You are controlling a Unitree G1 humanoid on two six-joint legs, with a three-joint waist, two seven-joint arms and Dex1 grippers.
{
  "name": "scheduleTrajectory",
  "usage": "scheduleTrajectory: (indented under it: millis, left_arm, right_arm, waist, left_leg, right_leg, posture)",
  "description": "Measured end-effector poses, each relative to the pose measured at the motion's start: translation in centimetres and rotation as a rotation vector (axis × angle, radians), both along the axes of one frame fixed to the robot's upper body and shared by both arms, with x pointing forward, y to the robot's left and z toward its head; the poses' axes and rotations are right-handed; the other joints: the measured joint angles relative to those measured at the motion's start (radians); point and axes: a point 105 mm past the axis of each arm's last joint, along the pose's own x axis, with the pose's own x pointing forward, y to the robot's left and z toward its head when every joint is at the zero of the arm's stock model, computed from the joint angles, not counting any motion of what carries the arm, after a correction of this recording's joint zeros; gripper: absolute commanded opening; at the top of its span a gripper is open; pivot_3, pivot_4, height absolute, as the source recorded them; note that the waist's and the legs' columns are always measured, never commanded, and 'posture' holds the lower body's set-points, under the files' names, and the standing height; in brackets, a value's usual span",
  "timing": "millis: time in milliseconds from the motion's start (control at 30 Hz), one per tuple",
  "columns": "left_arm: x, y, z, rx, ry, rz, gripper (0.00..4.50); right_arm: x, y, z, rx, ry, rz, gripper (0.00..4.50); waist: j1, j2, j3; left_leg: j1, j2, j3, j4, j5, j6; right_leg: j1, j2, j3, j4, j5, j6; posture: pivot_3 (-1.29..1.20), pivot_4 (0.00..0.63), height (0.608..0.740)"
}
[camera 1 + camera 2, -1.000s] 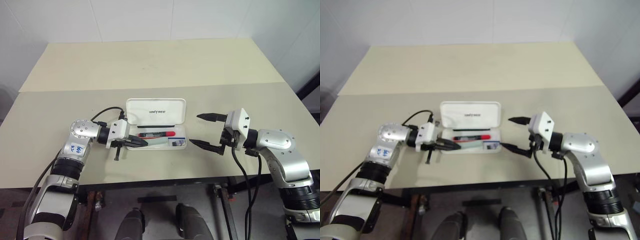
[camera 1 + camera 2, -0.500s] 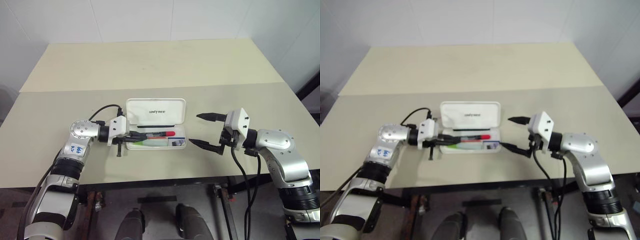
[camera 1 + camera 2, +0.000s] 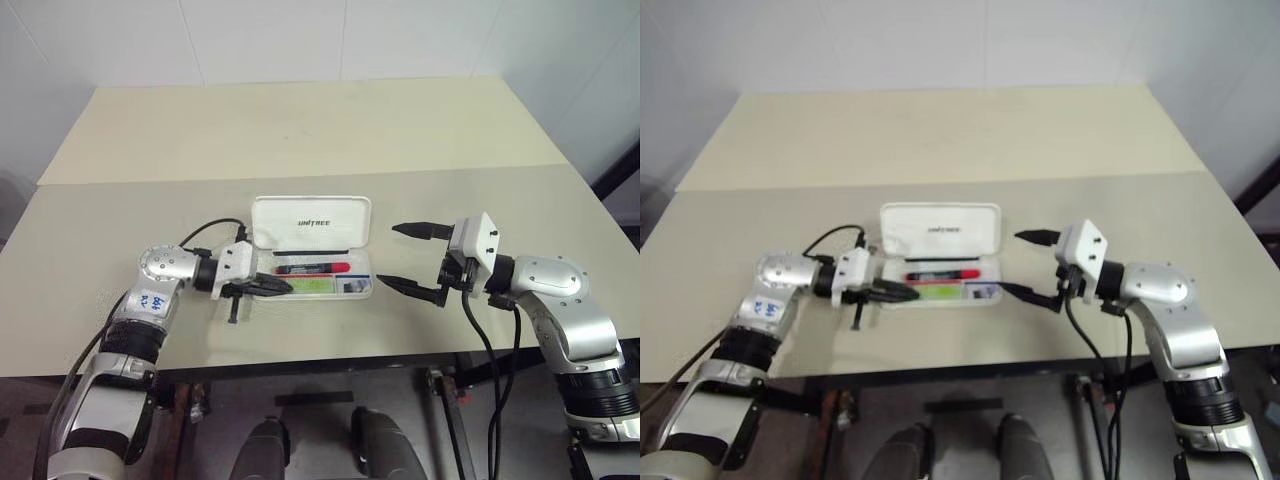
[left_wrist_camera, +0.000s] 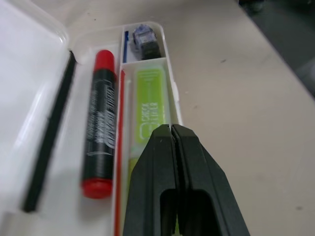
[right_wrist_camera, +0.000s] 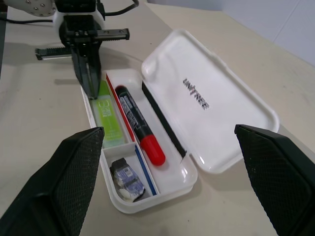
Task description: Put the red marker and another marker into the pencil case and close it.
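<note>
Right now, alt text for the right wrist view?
An open white pencil case holds the red marker and a green highlighter, lid back. The shut left tool tips into the highlighter's slot; the right tool is open.

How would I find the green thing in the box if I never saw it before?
Look on the beige table for the open white pencil case. Two pens lie side by side in its tray: the red marker with a black barrel, and beside it the light green marker, flat and pale, the one by the shut left gripper.
</note>
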Motion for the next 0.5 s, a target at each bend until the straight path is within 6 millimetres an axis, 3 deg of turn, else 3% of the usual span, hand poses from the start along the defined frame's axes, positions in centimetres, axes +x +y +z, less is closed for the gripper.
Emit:
scheduleTrajectory:
  millis: [333,500]
  left_arm:
    - [-0.7,0.1,0.2,-0.02,0.012,-0.005,0.04]
    - [-0.6,0.3,2.7,-0.151,-0.038,0.029,0.04]
  right_arm:
    - [0.1,0.6,0.2,0.023,-0.009,0.015,4.5]
    - [0.1,0.7,0.2,0.025,-0.008,0.017,4.5]
  waist:
    - [0.0,0.0,0.0]
    - [0.001,0.0,0.0]
  left_leg:
    - [0.0,0.0,0.0,0.0,0.0,0.0]
    - [-0.001,0.0,-0.001,0.0,0.0,0.0]
  right_leg:
    - [0.0,0.0,0.0,0.0,0.0,0.0]
    - [0.0,0.0,0.0,-0.001,0.0,0.0]
  posture:
    - [0.0,0.15,0.74]
    - [0.0,0.15,0.74]
